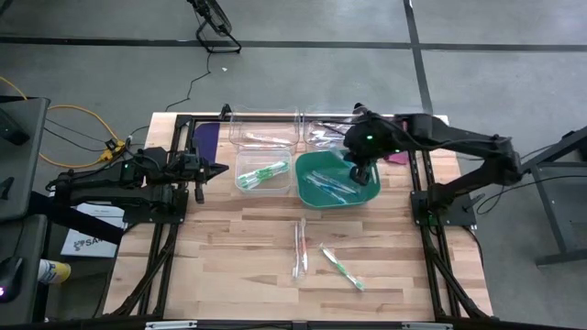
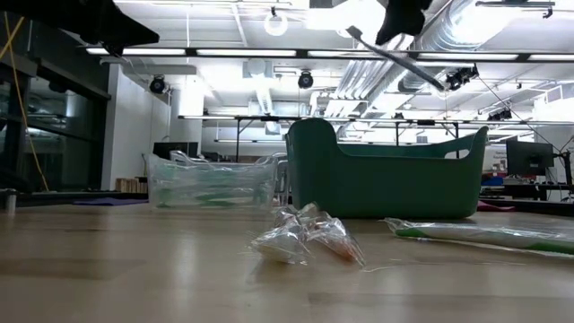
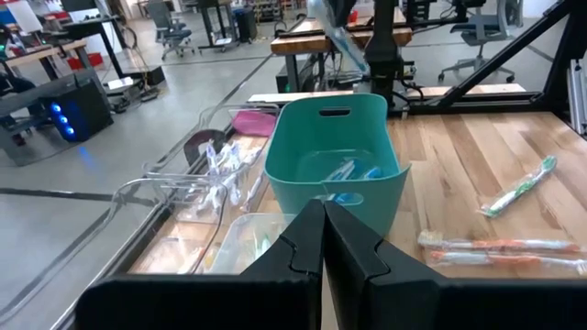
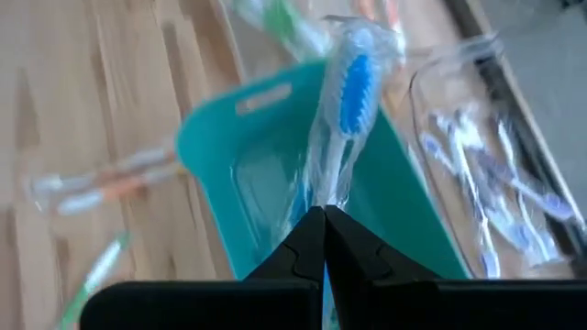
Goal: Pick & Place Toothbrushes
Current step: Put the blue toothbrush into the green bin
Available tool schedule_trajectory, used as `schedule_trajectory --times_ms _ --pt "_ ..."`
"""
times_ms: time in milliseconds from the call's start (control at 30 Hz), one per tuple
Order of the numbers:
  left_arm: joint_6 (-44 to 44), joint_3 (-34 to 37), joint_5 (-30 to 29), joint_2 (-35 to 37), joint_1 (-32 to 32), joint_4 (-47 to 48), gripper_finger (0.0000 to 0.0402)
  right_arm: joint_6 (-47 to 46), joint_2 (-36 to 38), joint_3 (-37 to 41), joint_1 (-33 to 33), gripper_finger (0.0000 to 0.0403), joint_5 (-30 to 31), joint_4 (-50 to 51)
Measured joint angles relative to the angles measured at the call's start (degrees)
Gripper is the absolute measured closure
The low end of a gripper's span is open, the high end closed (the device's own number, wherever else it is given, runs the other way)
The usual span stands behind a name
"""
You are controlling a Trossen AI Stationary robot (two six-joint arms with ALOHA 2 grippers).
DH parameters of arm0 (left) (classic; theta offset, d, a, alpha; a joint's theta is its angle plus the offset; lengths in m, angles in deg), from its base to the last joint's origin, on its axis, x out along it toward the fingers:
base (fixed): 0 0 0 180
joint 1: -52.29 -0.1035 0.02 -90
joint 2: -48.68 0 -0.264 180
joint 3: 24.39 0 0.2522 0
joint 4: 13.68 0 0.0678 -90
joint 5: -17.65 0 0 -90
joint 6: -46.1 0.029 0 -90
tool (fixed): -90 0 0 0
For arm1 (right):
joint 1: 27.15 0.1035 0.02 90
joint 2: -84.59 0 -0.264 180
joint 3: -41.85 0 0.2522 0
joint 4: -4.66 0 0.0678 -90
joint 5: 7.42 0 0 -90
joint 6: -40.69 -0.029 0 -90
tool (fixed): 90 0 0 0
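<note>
right fingers (image 4: 323,213) clamping wrapped blue toothbrush (image 4: 353,87), head pointing away, left fingers (image 3: 323,203) closed empty

We see two dark, near-black arms built of long slim links joined by thicker rounded joint housings. The right arm (image 1: 459,142), at the upper right of the high view, carries a small green light on its bulky wrist block and ends in the right gripper (image 4: 323,215), whose two matte black fingers are angular, faceted wedges meeting in a narrow seam. The left arm (image 1: 110,179), at the middle left of that view, has black cables running along its links. Its left gripper (image 3: 323,206) has the same pair of flat-sided, pointed black fingers above a broad black crossbar.
</note>
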Motion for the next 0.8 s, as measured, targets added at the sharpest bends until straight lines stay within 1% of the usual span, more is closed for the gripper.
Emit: schedule_trajectory --times_ms 100,233,567,800 --pt "-0.03 0.00 -0.02 0.02 0.00 -0.02 0.0398 1.78 -3.58 -1.03 -0.33 0.0401 -1.27 2.31" --pt "-0.04 0.00 -0.04 0.02 0.00 -0.04 0.0398 2.29 -8.16 -1.26 -0.33 0.0400 -2.30 2.26" --pt "-0.11 0.00 -0.09 0.00 0.00 -0.04 0.0398 2.18 -19.12 -1.26 -0.25 0.0400 -2.07 2.28" --pt "-0.20 0.00 -0.09 0.00 0.00 -0.04 0.0398 2.01 -24.42 -1.26 -0.13 0.0400 -1.43 2.22"
